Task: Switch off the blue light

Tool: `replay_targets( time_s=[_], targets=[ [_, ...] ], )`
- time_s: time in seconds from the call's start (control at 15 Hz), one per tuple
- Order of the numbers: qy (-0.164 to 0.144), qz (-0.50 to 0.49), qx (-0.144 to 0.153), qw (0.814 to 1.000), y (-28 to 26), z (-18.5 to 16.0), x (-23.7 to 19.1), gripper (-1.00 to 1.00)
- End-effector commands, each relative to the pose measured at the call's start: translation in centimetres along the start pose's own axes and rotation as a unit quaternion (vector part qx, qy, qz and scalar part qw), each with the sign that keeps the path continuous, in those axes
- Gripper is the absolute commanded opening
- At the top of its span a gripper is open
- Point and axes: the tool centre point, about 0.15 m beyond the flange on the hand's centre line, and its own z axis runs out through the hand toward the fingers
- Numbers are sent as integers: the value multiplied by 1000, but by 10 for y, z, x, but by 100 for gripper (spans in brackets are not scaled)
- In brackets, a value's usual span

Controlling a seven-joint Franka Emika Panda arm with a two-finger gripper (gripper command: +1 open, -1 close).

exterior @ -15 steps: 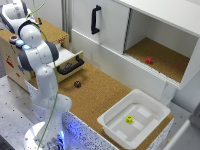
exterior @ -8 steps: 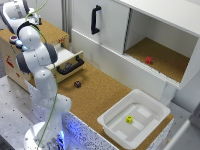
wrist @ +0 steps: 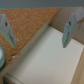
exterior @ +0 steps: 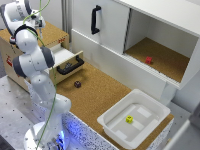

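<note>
In the wrist view my gripper (wrist: 36,31) is open and empty, its two pale blue fingers (wrist: 67,30) wide apart. Below it lie a cork surface (wrist: 30,17) and a white flat surface (wrist: 47,60). A small round pale blue dome (wrist: 1,56), probably the blue light, is cut off by the frame's edge, off to one side of the fingers. In the exterior view the gripper (exterior: 36,24) hangs over the wooden box (exterior: 57,35) at the exterior view's left. There the arm hides the blue light.
An open drawer with a black handle (exterior: 70,66) sticks out of the wooden box. A small dark round thing (exterior: 77,84) lies on the cork table. A white bin (exterior: 150,107) holds a yellow piece (exterior: 129,119). A red block (exterior: 148,60) sits in the open cabinet. A blue-violet glow (exterior: 70,127) shows at the robot's base.
The wrist has shifted slightly over the wooden box. The arm has moved too and the gripper has opened; the objects have not moved.
</note>
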Motion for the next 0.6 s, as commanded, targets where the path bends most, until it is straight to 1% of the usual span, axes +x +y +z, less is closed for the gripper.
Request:
replay_targets(
  time_s=[0.0,0.2,0.33,0.47,0.53],
  targets=[
    [65,77,56,993,63,39,-52,100],
    [61,117,61,989,112,60,-73,100],
    [57,137,55,987,142,69,-88,100],
    [53,147,57,986,163,78,-103,100],
    [48,149,62,986,170,85,-111,100]
  ],
)
